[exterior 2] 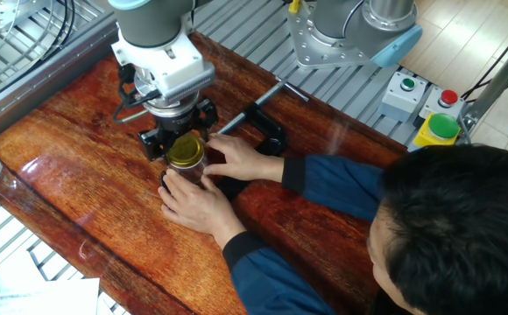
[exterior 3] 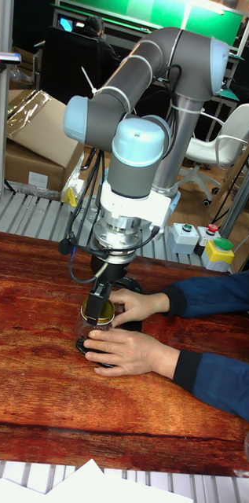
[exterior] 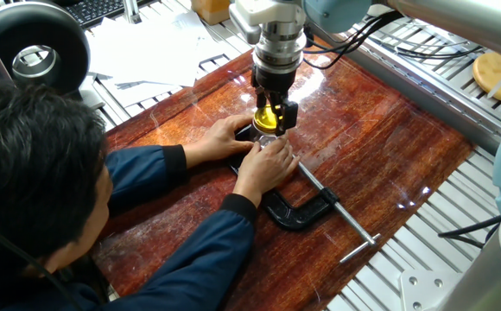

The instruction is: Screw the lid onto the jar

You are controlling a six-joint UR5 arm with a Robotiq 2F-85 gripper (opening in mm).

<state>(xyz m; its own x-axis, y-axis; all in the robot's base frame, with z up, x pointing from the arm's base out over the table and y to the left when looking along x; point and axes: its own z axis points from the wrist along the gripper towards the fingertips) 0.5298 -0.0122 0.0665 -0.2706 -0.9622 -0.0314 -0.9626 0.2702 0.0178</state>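
The yellow lid (exterior: 269,117) sits on the neck of the clear glass jar (exterior: 268,138), which stands on the wooden table under the arm. My gripper (exterior: 273,118) points straight down with its two fingers shut on the lid's sides. From the other side, the lid (exterior 2: 185,151) tops the jar (exterior 2: 184,171), and the gripper (exterior 2: 182,140) is right behind it. A person's two hands (exterior 2: 203,199) wrap the jar's body and hide most of the glass. The tall view shows the lid (exterior 3: 97,312) under the gripper (exterior 3: 99,302), above a hand.
A black C-clamp (exterior: 298,212) lies on the wooden table (exterior: 380,147) just beside the hands. The person's arms and head fill the near side. A tan wooden disc (exterior: 499,76) rests on the metal frame, and a button box (exterior 2: 403,92) sits off the table.
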